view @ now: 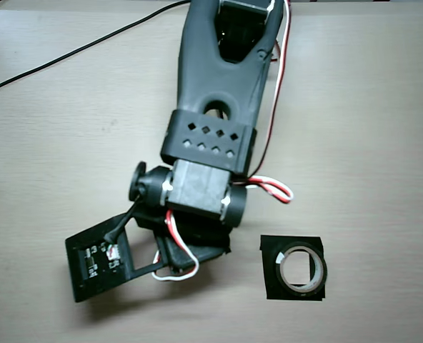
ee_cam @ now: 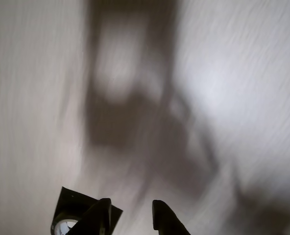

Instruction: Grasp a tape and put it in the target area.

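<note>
- Down at the bottom of the wrist view, the gripper point(ee_cam: 132, 215) shows two dark fingers point(ee_cam: 100, 218) spread apart, with bare table between them and nothing held.
- Just left of those fingers, in the lower left of the wrist view, sits a corner of the target area point(ee_cam: 72, 199), with a bit of the tape point(ee_cam: 62, 226) at the frame's bottom edge.
- Most of the wrist view is blurry, so the big dark patch in the middle is probably just a shadow on the table point(ee_cam: 253, 73).
- From the overhead view, the arm point(view: 219, 107) comes down from the top middle, and the gripper point(view: 174, 251) is mostly hidden under it.
- A black plate point(view: 97, 259) with small parts on it sticks out at the lower left.
- Red and white wires point(view: 272, 187) loop beside the arm.
- The tape point(view: 301, 268) lies in the lower right, inside the target area point(view: 270, 246), well apart from the gripper.
- A black cable point(view: 68, 53) crosses the upper left of the table point(view: 369, 128).
</note>
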Tool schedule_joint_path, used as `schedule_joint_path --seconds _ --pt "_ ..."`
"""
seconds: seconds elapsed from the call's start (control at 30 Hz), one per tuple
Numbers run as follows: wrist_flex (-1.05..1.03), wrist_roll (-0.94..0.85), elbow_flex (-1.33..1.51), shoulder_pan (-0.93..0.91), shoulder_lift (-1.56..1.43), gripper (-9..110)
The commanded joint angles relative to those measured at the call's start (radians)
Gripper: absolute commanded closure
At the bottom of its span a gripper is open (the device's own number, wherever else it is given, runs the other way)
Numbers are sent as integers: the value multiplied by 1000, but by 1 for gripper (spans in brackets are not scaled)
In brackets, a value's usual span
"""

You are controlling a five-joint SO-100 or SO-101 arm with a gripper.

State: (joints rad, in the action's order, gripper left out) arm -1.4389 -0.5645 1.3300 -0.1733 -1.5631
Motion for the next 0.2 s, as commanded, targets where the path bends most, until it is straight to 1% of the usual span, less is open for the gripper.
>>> schedule_joint_path --seconds 0.0,0.17 --pt "8 -12 -3 -12 -52 92" --pt "8 -25 -9 -12 -55 92"
